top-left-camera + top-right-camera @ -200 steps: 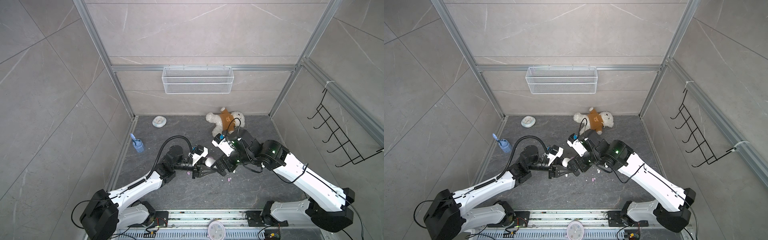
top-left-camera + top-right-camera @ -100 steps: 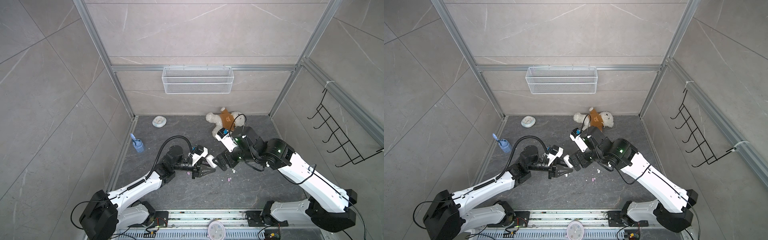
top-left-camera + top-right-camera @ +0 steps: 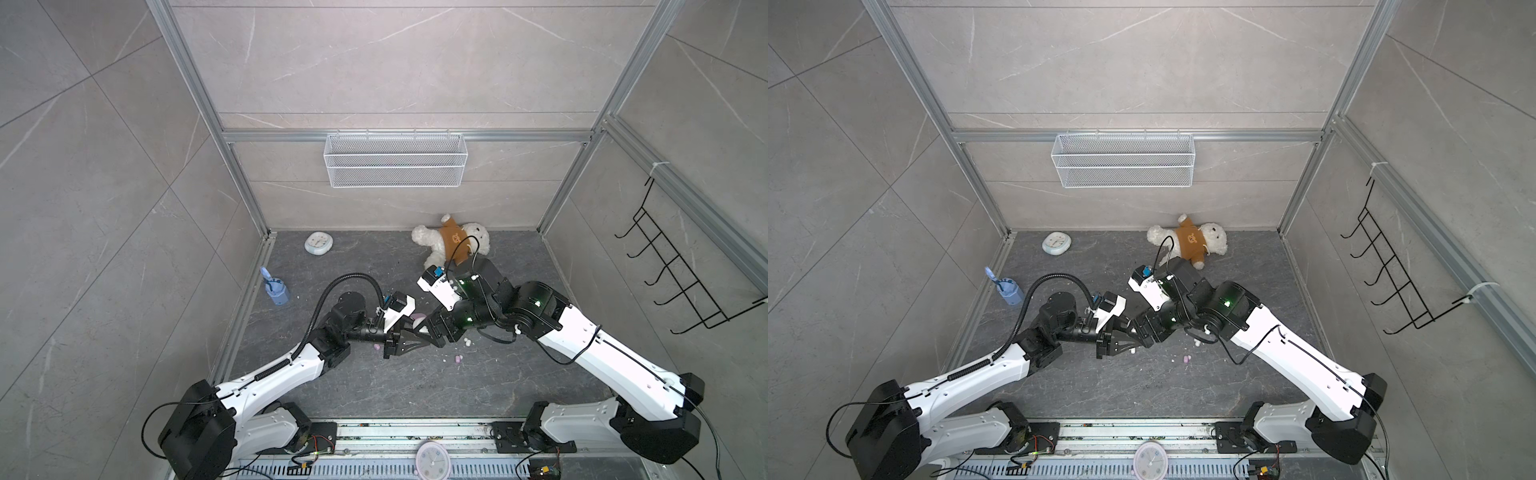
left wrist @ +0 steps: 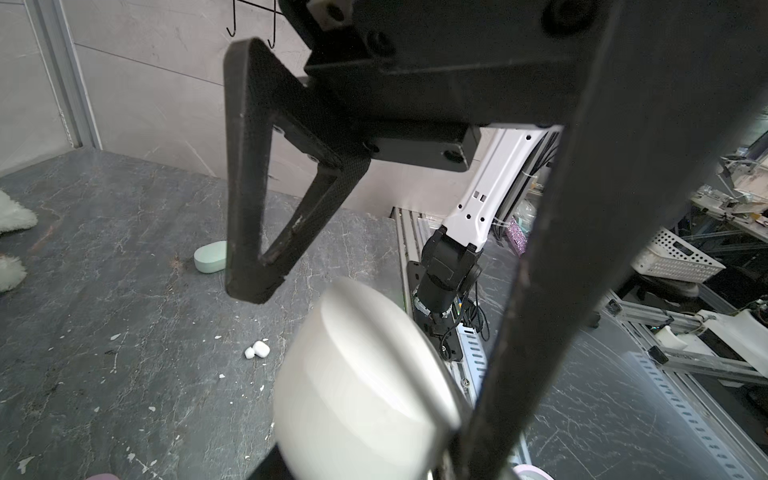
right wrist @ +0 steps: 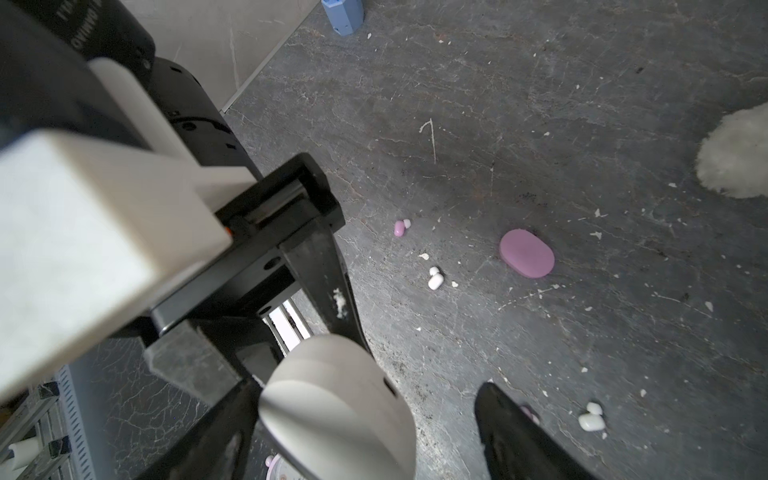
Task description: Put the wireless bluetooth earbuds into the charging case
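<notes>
My left gripper [image 4: 365, 419] is shut on a white charging case [image 4: 361, 386], holding it above the dark floor; a lid seam shows across it. My right gripper [image 5: 368, 388] is open and straddles the same case [image 5: 336, 407]. One finger lies against the case and the other finger [image 5: 511, 432] stands clear of it. Both grippers meet mid-floor in both top views [image 3: 419, 336] [image 3: 1129, 338]. Loose earbuds lie on the floor: a pink one [image 5: 400, 227], a pale pair [image 5: 434, 279], a white one [image 5: 592, 419] and a white pair [image 4: 258, 350].
A shut pink case [image 5: 527, 253] and a mint case [image 4: 211, 258] lie on the floor among white crumbs. At the back wall lie a teddy bear [image 3: 453, 243] and a small round clock [image 3: 318, 242]. A blue cup [image 3: 276, 293] stands at the left wall.
My right gripper drew back from the white case half a second ago and has come back around it. The left arm has held still with the case.
</notes>
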